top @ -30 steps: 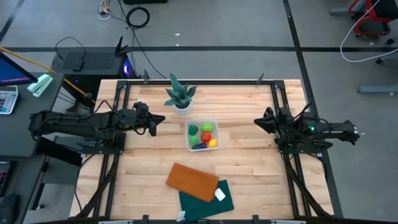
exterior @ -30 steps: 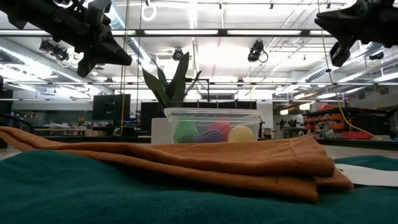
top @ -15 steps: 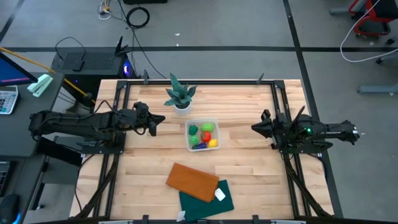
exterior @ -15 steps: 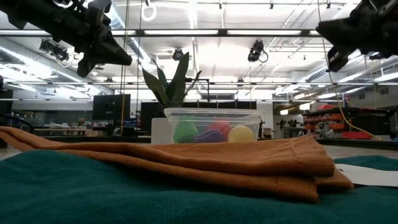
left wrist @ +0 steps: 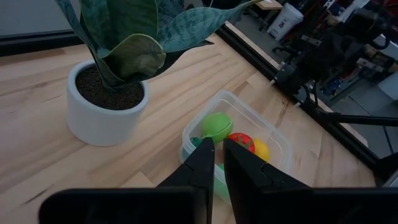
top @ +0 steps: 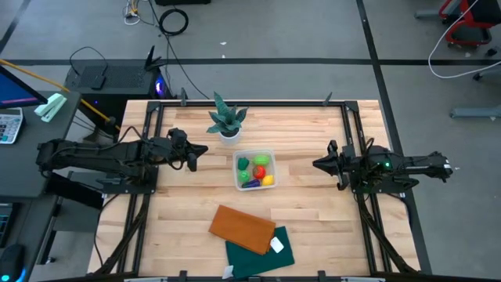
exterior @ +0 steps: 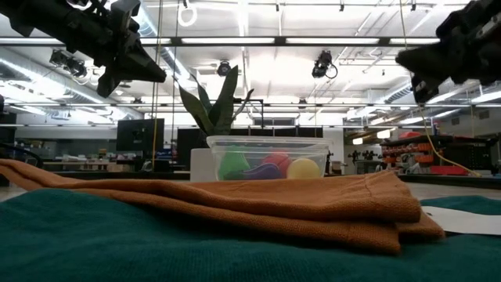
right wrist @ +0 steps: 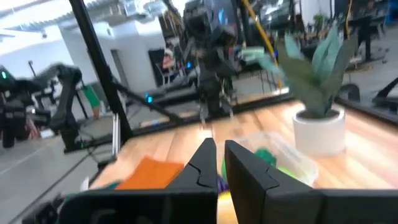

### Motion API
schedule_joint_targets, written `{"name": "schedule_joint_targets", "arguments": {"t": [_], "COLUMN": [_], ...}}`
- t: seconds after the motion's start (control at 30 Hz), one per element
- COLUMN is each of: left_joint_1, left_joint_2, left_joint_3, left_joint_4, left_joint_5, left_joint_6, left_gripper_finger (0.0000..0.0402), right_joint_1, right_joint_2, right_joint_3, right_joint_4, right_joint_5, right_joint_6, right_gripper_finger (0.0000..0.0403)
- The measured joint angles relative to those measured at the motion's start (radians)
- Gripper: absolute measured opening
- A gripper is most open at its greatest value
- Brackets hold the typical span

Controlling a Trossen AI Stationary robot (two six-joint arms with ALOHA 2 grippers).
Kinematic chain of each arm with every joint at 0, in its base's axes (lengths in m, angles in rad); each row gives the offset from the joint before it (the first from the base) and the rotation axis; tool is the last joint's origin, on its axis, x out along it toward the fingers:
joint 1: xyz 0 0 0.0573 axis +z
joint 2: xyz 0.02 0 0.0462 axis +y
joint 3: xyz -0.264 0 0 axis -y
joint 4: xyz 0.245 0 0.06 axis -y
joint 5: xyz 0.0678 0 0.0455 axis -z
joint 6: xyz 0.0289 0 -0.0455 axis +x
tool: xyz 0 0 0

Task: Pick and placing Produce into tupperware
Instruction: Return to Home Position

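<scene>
**Produce in the tub, both arms off to the sides**

The table [top: 313,219] is pale wood in a black frame. Near its middle stands the tub [top: 254,169], upright, with the produce [top: 259,171] inside: green, red, yellow and purple pieces lie packed together, and none shows on the wood around it. Just behind the tub, toward the far edge, is a plant [top: 226,120] in a white pot. In front of the tub lies an orange cloth [top: 242,229], overlapping a green cloth [top: 262,251] that carries a white tag. Beyond the table the floor [top: 313,39] is grey, with a coil of cable [top: 172,22] and a dark box [top: 117,78] showing a blue light. The low view looks past the tub into a hall under long ceiling lights [exterior: 243,41].

The left gripper [top: 203,150] hangs in the air left of the tub, well apart from it, its arm stretched level from the table's left side. Its fingers are almost touching and hold nothing. The right gripper [top: 316,164] is raised to the right of the tub, pointing at it from a similar distance. Its fingers are likewise pressed close and empty.
</scene>
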Motion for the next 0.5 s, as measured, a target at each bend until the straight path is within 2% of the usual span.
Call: {"name": "schedule_joint_targets", "arguments": {"t": [0.3,0.5], "left_joint_1": [0.000,0.000], "left_joint_2": [0.000,0.000], "left_joint_3": [0.000,0.000], "left_joint_4": [0.000,0.000], "left_joint_5": [0.000,0.000], "left_joint_6": [0.000,0.000], "left_gripper_finger": [0.0043,0.0036], "right_joint_1": [0.000,0.000], "right_joint_2": [0.008,0.063], "right_joint_3": [-0.014,-0.014], "right_joint_4": [-0.055,-0.059], "right_joint_5": [-0.028,-0.033], "right_joint_6": [-0.016,-0.102], "right_gripper_finger": [0.0000,0.0000]}}
